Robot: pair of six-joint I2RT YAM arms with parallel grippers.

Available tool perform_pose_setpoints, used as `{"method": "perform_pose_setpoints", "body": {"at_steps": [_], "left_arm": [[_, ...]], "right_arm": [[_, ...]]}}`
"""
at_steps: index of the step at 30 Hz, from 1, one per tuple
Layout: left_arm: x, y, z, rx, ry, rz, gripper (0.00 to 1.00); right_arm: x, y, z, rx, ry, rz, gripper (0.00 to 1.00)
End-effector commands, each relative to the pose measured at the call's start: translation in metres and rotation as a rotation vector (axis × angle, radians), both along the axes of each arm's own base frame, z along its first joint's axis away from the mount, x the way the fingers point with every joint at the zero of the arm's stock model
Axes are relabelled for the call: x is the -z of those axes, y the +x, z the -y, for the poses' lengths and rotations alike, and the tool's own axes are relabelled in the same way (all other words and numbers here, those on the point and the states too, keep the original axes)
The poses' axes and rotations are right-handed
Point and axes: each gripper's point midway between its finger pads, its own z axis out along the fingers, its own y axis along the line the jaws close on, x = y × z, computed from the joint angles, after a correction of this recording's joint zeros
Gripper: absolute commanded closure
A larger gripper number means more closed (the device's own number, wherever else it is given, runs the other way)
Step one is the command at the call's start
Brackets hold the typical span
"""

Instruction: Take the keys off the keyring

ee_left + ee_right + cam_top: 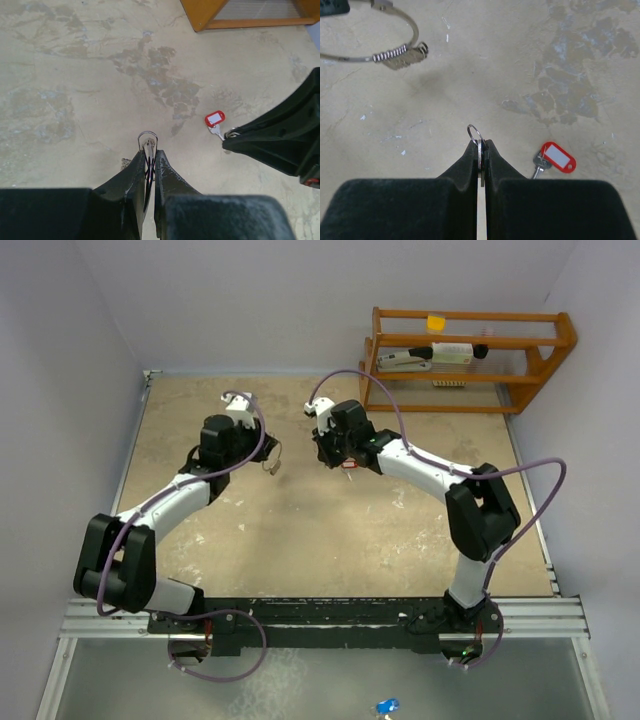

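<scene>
My left gripper [266,458] [150,152] is shut on the keyring [148,136], a thin silver wire loop whose end sticks out past the fingertips. In the right wrist view that loop [395,54] hangs at the top left, with a small coil on it. My right gripper [343,460] [480,146] is shut on a thin flat metal piece with a small ring [475,134], seemingly a key; no black tag shows. The red-tagged key [215,118] [559,156] [349,464] lies loose on the table just beside the right gripper. The grippers are apart.
A wooden rack [465,360] stands at the back right with a few items on its shelves; its corner shows in the left wrist view [205,17]. The tabletop [300,530] is worn and stained. Grey walls close in on both sides.
</scene>
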Motion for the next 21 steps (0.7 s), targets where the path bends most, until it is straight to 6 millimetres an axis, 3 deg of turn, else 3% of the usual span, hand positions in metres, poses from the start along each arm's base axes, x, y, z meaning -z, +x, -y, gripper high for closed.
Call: {"method": "perform_pose_setpoints", "body": {"at_steps": [1, 7, 16, 19, 21], "left_arm": [[-0.018, 0.005, 0.010, -0.001, -0.105, 0.073, 1.00], [0.010, 0.011, 0.016, 0.004, -0.133, 0.039, 1.00], [0.063, 0.026, -0.008, -0.137, -0.024, -0.032, 1.00], [0.073, 0.030, -0.018, -0.189, 0.010, -0.037, 1.00], [0.076, 0.032, -0.023, -0.211, 0.040, -0.039, 0.93]], "right_arm": [[-0.020, 0.020, -0.019, -0.003, 0.110, 0.061, 1.00], [0.001, 0.045, -0.018, 0.022, 0.103, 0.057, 1.00], [0.027, 0.078, -0.019, 0.054, 0.102, 0.035, 1.00], [0.029, 0.087, -0.020, 0.071, 0.093, 0.050, 0.96], [0.034, 0.093, -0.020, 0.083, 0.079, 0.056, 0.91]]}}
